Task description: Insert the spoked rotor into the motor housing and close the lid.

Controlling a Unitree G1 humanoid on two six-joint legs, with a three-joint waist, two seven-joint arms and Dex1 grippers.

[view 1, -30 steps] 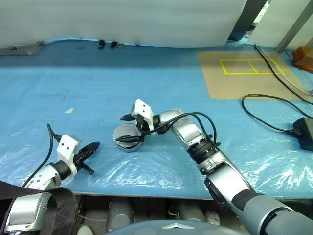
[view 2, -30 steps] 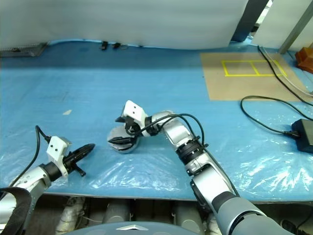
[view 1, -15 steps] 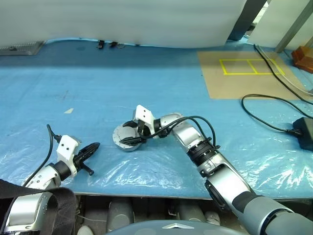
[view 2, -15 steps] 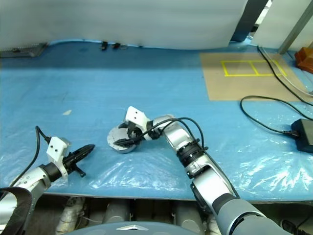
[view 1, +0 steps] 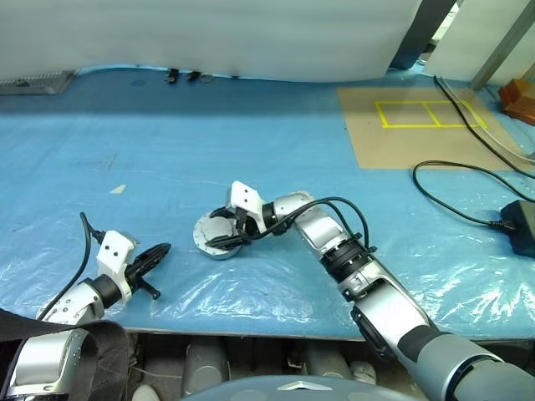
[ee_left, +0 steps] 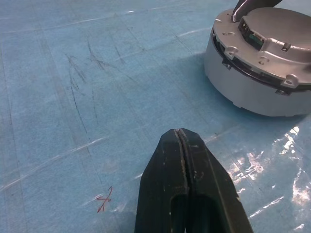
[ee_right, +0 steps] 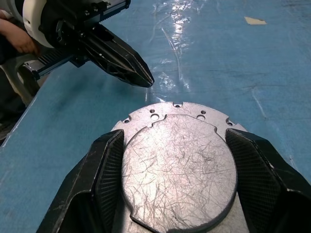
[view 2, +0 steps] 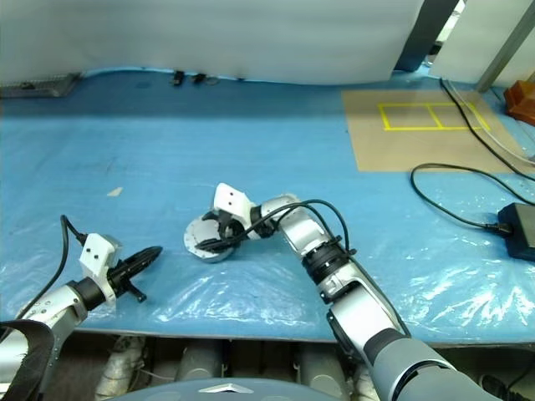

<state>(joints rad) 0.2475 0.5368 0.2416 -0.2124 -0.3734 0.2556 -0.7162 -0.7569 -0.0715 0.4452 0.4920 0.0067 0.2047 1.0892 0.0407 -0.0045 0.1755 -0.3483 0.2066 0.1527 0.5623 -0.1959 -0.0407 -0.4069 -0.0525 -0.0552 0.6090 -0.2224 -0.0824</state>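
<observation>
The motor housing (ee_left: 252,92) stands on the blue sheet as a round grey drum, with the lid (ee_right: 177,165) lying flat on top, plain scratched face up. The spoked rotor is hidden. My right gripper (view 1: 216,227) reaches in from the right. Its two black fingers (ee_right: 104,170) sit against opposite sides of the lid's raised round centre, shut on it. My left gripper (ee_left: 181,145) rests low on the sheet left of the housing, shut and empty. Its tip points toward the housing with a gap between.
A brown board with yellow tape (view 1: 418,125) lies at the back right. Black cables and a power adapter (view 1: 520,224) lie at the right edge. The table's front edge runs under both arms.
My right gripper has sunk from just above the lid down onto it, and its fingers have narrowed from wide open to the lid's raised centre. The left arm has kept still.
</observation>
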